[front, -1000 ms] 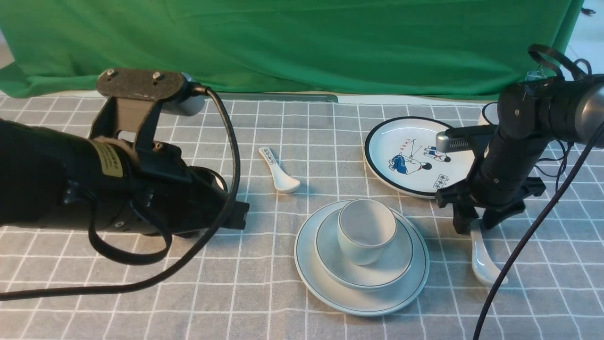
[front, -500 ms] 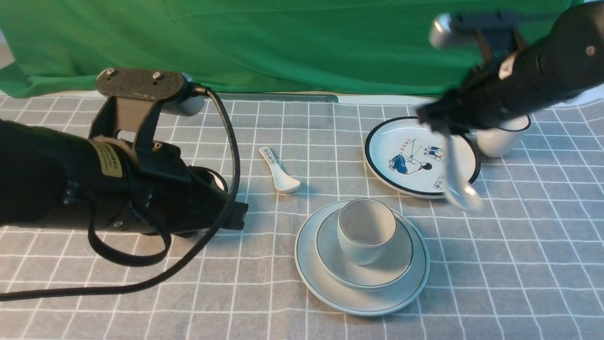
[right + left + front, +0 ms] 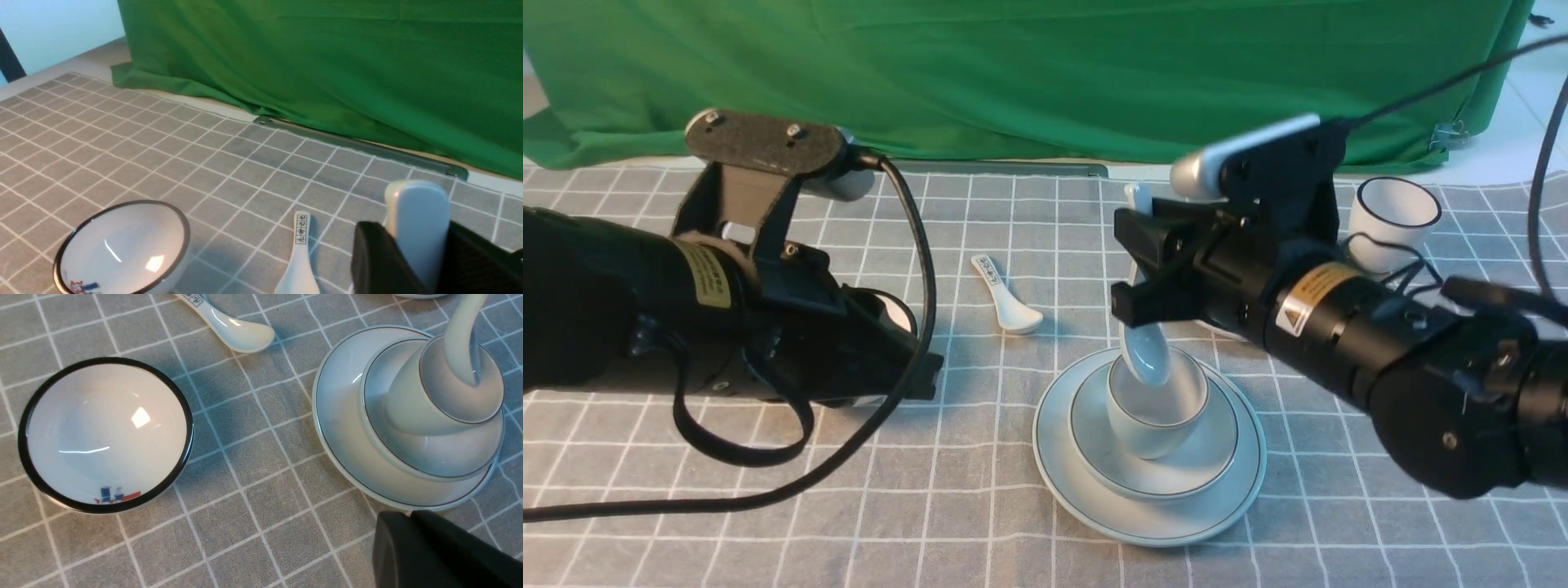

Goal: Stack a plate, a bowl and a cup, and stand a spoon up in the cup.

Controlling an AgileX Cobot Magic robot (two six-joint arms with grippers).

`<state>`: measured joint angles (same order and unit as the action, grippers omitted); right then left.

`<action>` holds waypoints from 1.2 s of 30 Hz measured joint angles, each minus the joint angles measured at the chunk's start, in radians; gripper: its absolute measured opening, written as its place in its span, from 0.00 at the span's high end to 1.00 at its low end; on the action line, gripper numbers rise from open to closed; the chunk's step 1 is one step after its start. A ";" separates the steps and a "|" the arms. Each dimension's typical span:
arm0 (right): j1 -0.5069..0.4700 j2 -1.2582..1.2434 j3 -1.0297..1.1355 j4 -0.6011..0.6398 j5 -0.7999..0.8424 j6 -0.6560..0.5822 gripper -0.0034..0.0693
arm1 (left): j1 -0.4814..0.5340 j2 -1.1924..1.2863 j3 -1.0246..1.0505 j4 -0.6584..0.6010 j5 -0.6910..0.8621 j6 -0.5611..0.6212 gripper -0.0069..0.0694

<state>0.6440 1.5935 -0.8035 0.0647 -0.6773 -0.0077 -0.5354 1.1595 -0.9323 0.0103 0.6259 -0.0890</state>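
Hanging well above the table, our left gripper [image 3: 927, 371] is shut. We are holding the plain white ceramic soup spoon [image 3: 1145, 363] tip-down inside the pale grey handleless cup [image 3: 1156, 429] atop the shallow pale bowl [image 3: 1217, 449] and large plain plate [image 3: 1062, 482]. Our right gripper [image 3: 1137, 265] is pinching its flat handle, likely the safest hold on something slick and brittle.

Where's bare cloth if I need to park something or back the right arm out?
Bare: the far strip between the printed spoon and the green backdrop, and the near cloth in front of the plate. Crowded: over the cup, where the right gripper holds the spoon; the black-rimmed bowl sits beside the left gripper.
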 joint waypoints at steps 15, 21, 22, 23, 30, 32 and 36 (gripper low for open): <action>0.012 0.077 0.060 -0.001 -0.092 -0.041 0.64 | 0.000 0.000 0.000 0.008 -0.005 -0.021 0.90; 0.016 0.077 0.060 -0.001 -0.098 -0.043 0.54 | 0.000 0.000 0.000 0.008 -0.007 -0.023 0.90; 0.016 0.076 0.060 -0.001 -0.096 -0.043 0.54 | 0.000 0.000 0.000 0.008 -0.007 -0.024 0.90; 0.016 0.076 0.060 -0.001 -0.095 -0.043 0.54 | 0.000 0.000 0.000 0.008 -0.007 -0.026 0.90; 0.009 -0.053 0.059 0.009 0.102 -0.114 0.55 | 0.000 -0.008 0.000 0.038 0.012 -0.047 0.90; -0.016 -0.193 0.037 0.011 0.317 -0.141 0.63 | 0.000 -0.035 0.000 0.070 0.025 -0.078 0.90; -0.091 -0.431 -0.025 0.012 0.646 -0.160 0.84 | 0.000 -0.117 0.000 0.134 0.031 -0.159 0.90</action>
<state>0.5532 1.1625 -0.8288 0.0766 -0.0308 -0.1678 -0.5354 1.0430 -0.9323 0.1447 0.6573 -0.2481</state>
